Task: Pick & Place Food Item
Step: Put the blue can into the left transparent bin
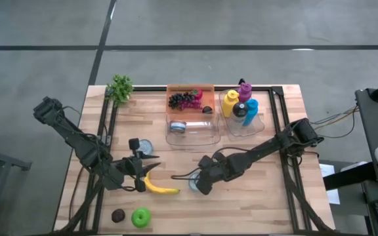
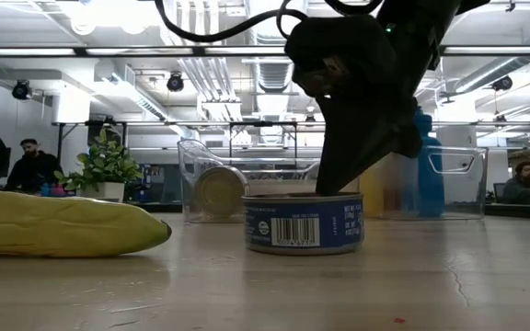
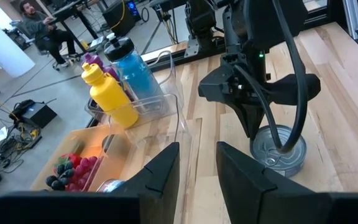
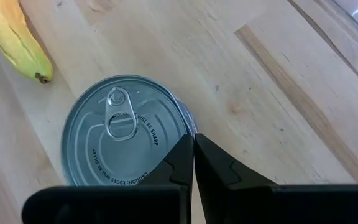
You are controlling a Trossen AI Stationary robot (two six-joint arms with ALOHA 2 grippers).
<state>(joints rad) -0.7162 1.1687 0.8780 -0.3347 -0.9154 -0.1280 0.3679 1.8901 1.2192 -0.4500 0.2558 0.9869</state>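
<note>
A flat silver can (image 4: pixel 120 134) with a pull tab and a blue label (image 2: pixel 304 222) stands upright on the wooden table, near the middle front. My right gripper (image 4: pixel 193 142) is shut, its tips down on the can's top by the rim. A yellow banana (image 1: pixel 159 187) lies on the table left of the can. My left gripper (image 3: pixel 197 168) hangs open above the banana's left end (image 1: pixel 140 172), nothing between its fingers, facing the can (image 3: pixel 278 149). My right gripper sets its shut fingertips (image 2: pixel 331 184) on the can's lid at the edge next to the rim (image 4: pixel 185 127). The fingers slant down from above, coming from the table's right. The can stands flat on the table, upright.
At the back stand a clear bin (image 1: pixel 192 134) with grapes (image 1: pixel 186 100) and another can (image 1: pixel 178 126), and a clear bin (image 1: pixel 258 128) with bottles (image 1: pixel 240 105). A plant (image 1: pixel 120 87) is far left. A green apple (image 1: pixel 140 217) and a dark round item (image 1: pixel 117 215) lie near front.
</note>
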